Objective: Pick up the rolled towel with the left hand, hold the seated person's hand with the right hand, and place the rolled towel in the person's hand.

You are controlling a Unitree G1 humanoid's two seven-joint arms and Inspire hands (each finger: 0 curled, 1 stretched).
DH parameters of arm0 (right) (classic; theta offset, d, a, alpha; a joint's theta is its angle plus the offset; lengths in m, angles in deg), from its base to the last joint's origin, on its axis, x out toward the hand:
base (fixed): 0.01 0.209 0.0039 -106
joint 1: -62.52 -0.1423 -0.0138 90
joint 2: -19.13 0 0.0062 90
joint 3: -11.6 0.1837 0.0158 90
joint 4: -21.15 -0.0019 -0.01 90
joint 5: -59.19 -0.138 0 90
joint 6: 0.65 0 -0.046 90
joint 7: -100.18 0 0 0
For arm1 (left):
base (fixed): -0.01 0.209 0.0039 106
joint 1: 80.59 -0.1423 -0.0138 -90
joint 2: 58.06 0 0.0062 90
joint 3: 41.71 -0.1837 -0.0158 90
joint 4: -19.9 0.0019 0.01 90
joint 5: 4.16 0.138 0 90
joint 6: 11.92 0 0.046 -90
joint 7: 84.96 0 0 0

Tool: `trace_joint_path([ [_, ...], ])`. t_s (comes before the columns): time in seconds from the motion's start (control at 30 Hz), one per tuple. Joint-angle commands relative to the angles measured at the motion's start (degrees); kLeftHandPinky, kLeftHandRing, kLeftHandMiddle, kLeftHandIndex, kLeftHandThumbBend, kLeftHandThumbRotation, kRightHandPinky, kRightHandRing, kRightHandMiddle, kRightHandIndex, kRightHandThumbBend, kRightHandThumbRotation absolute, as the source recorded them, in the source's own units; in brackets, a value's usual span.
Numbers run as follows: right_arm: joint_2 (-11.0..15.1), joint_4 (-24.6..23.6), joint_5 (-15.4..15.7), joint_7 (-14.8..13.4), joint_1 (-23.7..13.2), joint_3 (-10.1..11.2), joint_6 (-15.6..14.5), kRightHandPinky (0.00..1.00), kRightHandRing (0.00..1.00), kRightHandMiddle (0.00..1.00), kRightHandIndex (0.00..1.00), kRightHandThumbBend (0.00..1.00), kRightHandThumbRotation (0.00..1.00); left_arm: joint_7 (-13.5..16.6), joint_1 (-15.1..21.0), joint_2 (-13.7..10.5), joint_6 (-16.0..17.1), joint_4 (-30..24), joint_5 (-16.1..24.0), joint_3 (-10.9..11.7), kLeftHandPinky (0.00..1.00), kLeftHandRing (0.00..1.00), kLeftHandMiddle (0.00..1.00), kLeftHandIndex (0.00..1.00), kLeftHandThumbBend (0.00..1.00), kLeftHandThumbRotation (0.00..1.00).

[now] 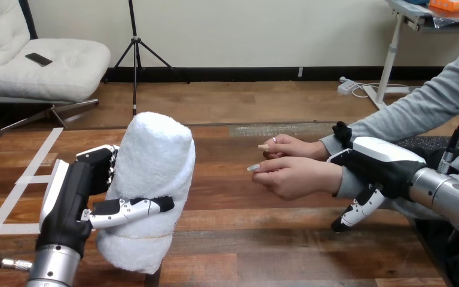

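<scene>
Spanning the view: wooden table (263, 245). Rolled towel (152, 179), white and thick, near upright at the table's left, clasped by the left hand (77, 191), whose thumb lies curled across the towel's front while its fingers wrap round the far side. Right hand (373, 164), at the table's right, laid over the wrist of the person's nearer hand (296, 177), thumb pointing down on the near side. Person's farther hand (290, 146), just beside the nearer one; both point toward the towel, apart from it.
</scene>
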Motion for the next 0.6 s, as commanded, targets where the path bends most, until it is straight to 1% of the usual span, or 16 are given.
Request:
trace_joint_path([
  [0.0, -0.1, -1.0, -1.0, -0.7, -4.2, 0.5, 0.2, 0.57, 0.6, 0.62, 0.62, 0.99, 0.13, 0.7, 2.1, -0.1, 1.2, -3.7, -1.1, 1.5, 0.28, 0.33, 0.38, 0.41, 0.59, 0.0],
  [0.23, -0.4, -0.7, -1.3, -1.5, -3.9, 0.6, 1.8, 0.53, 0.56, 0.58, 0.58, 0.95, 0.09, 0.7, 2.0, 0.0, 1.2, -4.0, -1.3, 1.7, 0.28, 0.33, 0.38, 0.41, 0.59, 0.0],
  [0.57, -0.8, -0.3, -2.0, -1.4, -3.9, 1.0, 2.4, 0.44, 0.47, 0.5, 0.51, 0.86, 0.03, 0.9, 2.0, 0.0, 1.9, -3.8, -1.1, 1.9, 0.28, 0.33, 0.38, 0.41, 0.59, 0.0],
])
